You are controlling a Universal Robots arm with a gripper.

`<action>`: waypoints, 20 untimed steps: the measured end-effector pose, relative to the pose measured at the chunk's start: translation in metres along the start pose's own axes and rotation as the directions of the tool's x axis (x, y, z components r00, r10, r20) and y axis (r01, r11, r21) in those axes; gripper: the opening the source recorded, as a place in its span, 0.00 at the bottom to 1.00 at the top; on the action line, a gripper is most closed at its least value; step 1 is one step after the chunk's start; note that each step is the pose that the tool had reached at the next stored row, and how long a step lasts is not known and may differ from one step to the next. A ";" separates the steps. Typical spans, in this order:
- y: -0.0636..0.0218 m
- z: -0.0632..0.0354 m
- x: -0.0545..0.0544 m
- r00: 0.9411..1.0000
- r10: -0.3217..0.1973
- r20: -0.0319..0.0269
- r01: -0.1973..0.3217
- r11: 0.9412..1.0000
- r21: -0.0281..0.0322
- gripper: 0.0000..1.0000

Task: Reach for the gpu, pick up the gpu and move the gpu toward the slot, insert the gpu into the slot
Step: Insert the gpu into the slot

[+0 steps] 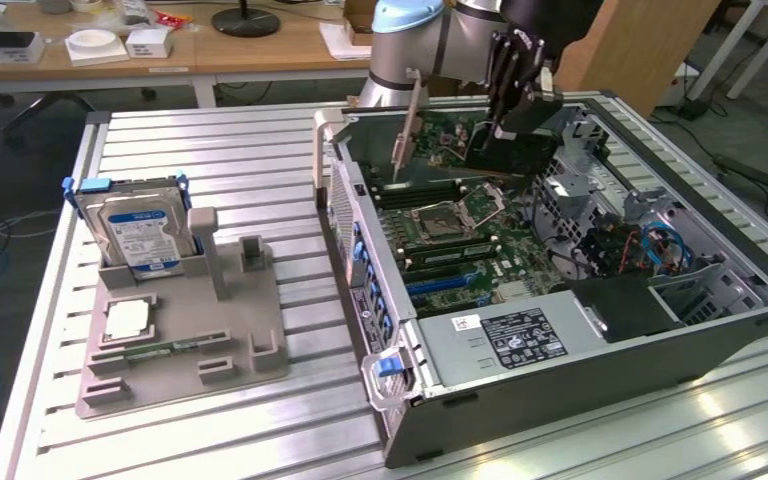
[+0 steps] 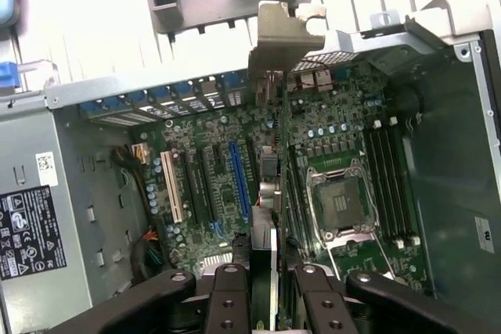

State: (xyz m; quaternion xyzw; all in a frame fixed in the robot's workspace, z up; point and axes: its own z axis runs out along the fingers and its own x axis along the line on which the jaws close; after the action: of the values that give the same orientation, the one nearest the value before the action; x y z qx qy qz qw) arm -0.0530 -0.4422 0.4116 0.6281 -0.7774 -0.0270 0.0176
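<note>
My gripper [image 2: 270,291] is shut on the gpu [image 2: 268,166], a thin card seen edge-on between the two black fingers [image 2: 227,295]. Its silvery bracket [image 2: 282,33] points toward the case's rear wall. In the exterior view the gripper [image 1: 518,110] hangs over the back half of the open computer case, and the bracket [image 1: 408,125] stands out to the exterior view's left of it. The slot [image 2: 239,174], a long blue strip on the green motherboard, lies beside the card's edge and apart from it. In the exterior view the slot [image 1: 444,283] lies lower, nearer the power supply.
The open case [image 1: 704,330] lies on a slatted metal table. Inside are a square processor socket [image 2: 340,201], a white connector strip [image 2: 168,185] and a grey power supply [image 1: 518,335]. A grey fixture [image 1: 184,320] at the exterior view's left holds a blue-labelled hard drive [image 1: 137,230].
</note>
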 end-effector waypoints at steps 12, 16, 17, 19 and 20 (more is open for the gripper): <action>0.0000 0.0000 0.000 0.996 -0.093 -0.003 0.093 0.996 -0.001 0.26; 0.0000 0.0001 0.000 0.993 -0.116 -0.003 0.116 0.993 -0.002 0.26; 0.0000 0.0000 0.000 0.993 -0.121 -0.004 0.121 0.993 -0.002 0.26; 0.0000 0.0000 0.000 0.992 -0.129 -0.004 0.129 0.992 -0.002 0.26; -0.0001 0.0000 0.000 0.991 -0.131 -0.004 0.131 0.991 -0.002 0.26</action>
State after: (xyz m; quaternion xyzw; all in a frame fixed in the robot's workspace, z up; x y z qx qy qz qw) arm -0.0529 -0.4422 0.4116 0.6779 -0.7345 -0.0275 0.0179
